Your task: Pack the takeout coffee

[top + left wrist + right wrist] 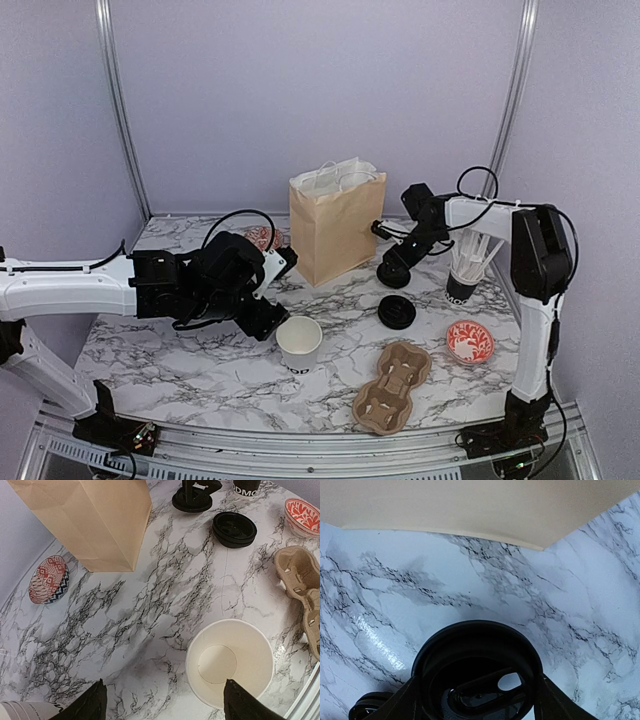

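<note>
A white paper cup (300, 343) stands open, without a lid, at the front middle of the table. In the left wrist view the cup (230, 662) sits just ahead of my right-hand fingertip (244, 704). My left gripper (266, 318) (165, 706) is open and empty, raised beside the cup's left. My right gripper (395, 266) (477, 686) is closing on a round black lid (477, 665), at its edges just above the marble near the brown paper bag (337, 225). A stack of black lids (397, 311) lies right of the cup.
A cardboard cup carrier (392, 385) lies front right. Red-patterned bowls sit at the right (469, 342) and behind the left arm (262, 238). A dark cup of white sticks (467, 265) stands far right. A white cup stack (25, 711) shows by my left finger.
</note>
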Tool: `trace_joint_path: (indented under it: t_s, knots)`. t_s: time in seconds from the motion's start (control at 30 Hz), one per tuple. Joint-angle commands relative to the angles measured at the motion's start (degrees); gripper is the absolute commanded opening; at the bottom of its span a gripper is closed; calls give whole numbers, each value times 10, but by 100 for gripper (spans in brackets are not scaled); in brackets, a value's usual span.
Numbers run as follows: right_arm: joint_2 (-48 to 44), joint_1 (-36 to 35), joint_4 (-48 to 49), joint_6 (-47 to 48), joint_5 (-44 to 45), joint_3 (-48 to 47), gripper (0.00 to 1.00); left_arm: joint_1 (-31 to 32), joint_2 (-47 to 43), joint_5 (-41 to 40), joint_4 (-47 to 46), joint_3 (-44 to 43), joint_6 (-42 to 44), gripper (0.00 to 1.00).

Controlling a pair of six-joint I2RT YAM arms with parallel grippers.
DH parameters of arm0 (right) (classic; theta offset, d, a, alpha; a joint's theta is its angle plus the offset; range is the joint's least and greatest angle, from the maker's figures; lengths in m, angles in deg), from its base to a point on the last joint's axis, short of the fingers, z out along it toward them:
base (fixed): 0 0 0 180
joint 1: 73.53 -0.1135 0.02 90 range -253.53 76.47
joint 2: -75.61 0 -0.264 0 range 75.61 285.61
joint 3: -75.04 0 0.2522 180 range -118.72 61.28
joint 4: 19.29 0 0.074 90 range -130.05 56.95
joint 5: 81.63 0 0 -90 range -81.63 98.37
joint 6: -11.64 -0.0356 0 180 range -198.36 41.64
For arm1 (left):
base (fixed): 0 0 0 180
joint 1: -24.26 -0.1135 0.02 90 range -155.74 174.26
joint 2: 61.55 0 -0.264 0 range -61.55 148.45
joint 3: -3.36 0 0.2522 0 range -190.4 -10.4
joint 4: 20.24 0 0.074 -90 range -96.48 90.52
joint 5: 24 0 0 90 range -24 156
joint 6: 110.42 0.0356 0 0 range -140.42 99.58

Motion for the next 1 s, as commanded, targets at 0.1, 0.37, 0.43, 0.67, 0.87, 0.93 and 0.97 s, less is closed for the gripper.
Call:
trace_joint_path:
  t_s: [0.1,0.37,0.43,0.67,0.87,0.93,0.97]
  knots:
    - [-48,-58,8,33,-60,10,68,-2,-35,-24,17,-5,0,81]
    - [-142,-96,-14,73,-173,39,65,-21,-81,-53,40,13,-18,84]
    - [-162,-112,-37,94,-176,38,65,-27,-93,-56,45,19,-23,84]
    - [-197,-192,-86,132,-192,10,65,-50,-127,-78,64,33,-40,85]
    - [-151,-283,-127,151,-175,-48,65,-69,-165,-99,65,42,-64,86]
    - [-130,-301,-141,156,-173,-68,64,-70,-175,-101,65,46,-66,86]
    - [-120,-309,-147,158,-171,-78,64,-71,-179,-102,65,47,-66,86]
